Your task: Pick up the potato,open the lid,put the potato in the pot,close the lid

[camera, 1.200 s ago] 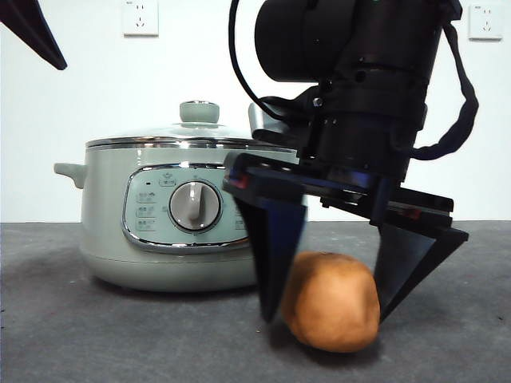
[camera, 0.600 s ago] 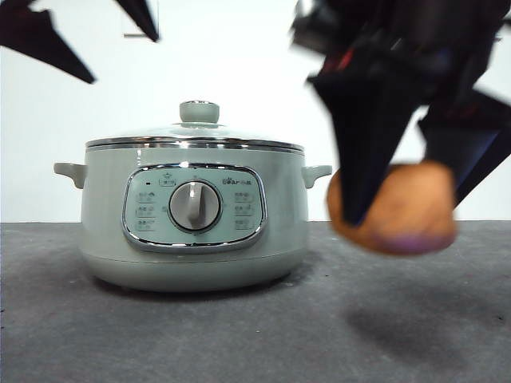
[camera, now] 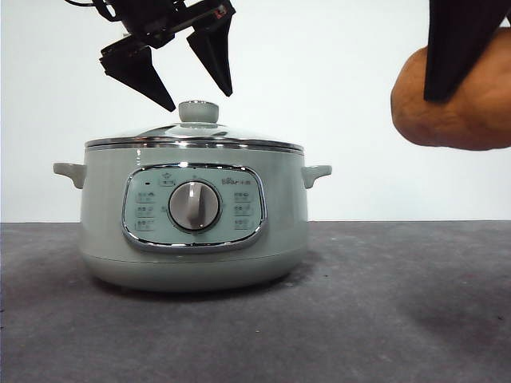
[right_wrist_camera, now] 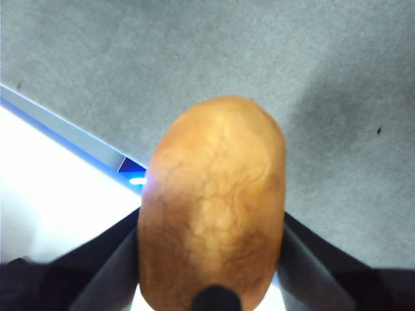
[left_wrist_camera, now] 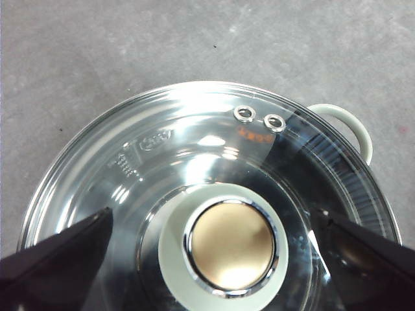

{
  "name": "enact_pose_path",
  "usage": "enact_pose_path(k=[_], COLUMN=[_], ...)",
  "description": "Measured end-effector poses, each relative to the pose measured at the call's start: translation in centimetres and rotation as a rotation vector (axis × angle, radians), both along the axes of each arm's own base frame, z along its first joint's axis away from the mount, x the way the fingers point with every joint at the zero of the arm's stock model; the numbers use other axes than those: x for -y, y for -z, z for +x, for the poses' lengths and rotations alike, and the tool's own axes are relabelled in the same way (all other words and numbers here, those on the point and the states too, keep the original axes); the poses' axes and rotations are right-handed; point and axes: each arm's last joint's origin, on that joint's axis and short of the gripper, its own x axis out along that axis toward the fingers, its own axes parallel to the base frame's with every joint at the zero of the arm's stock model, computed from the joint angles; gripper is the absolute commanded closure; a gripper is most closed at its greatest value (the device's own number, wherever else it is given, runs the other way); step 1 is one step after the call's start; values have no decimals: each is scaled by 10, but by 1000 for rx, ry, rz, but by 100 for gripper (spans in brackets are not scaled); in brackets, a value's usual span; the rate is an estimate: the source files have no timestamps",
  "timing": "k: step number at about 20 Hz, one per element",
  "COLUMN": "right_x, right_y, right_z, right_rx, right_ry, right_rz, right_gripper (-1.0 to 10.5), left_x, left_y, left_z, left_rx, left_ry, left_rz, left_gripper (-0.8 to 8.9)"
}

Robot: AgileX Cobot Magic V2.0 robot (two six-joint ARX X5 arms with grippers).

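The pale green pot (camera: 192,223) stands on the grey table at centre left, with the glass lid (camera: 192,137) closed on it. The lid's green knob (camera: 199,112) has a shiny top (left_wrist_camera: 232,245). My left gripper (camera: 196,88) is open just above the knob, one jaw on each side of it, apart from it; the left wrist view (left_wrist_camera: 220,259) shows it straddling the knob. My right gripper (right_wrist_camera: 211,272) is shut on the orange-brown potato (camera: 455,100), held high at the right edge, clear of the table and to the right of the pot. The potato takes up the middle of the right wrist view (right_wrist_camera: 214,201).
The grey table (camera: 383,311) stretches in front of and to the right of the pot. The pot's side handles (camera: 318,173) stick out left and right. A white wall (camera: 335,64) lies behind.
My right gripper has lifted the potato from the table up and to the right. My left gripper has come from the top left corner across over the lid's knob.
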Motion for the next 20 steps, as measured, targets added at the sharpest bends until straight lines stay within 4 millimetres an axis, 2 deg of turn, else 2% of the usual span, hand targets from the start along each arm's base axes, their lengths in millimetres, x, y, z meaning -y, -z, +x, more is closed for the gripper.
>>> enact_pose_path(k=[4,7,8,12,14,16,20], right_x=[0,0,0,-1,-1,-1,-1], right_y=[0,0,0,-1,-1,-1,-1], right_z=[0,0,0,1,1,1,1], right_rx=[3,5,7,13,18,18,18], right_ry=[1,1,1,1,1,1,1], right_rz=[1,3,5,11,17,17,17], right_gripper=[949,949,949,949,949,949,949], left_x=[6,10,12,11,10,10,11], left_y=[8,9,9,10,10,10,10], left_z=[1,-1,-2,-3,-3,-3,-3], left_rx=[-33,-35,-34,-40,-31,-30,-30], left_ry=[14,28,32,18,1,1,5], left_rz=[24,25,26,49,67,68,67], left_gripper=[223,393,412,418,473,474,693])
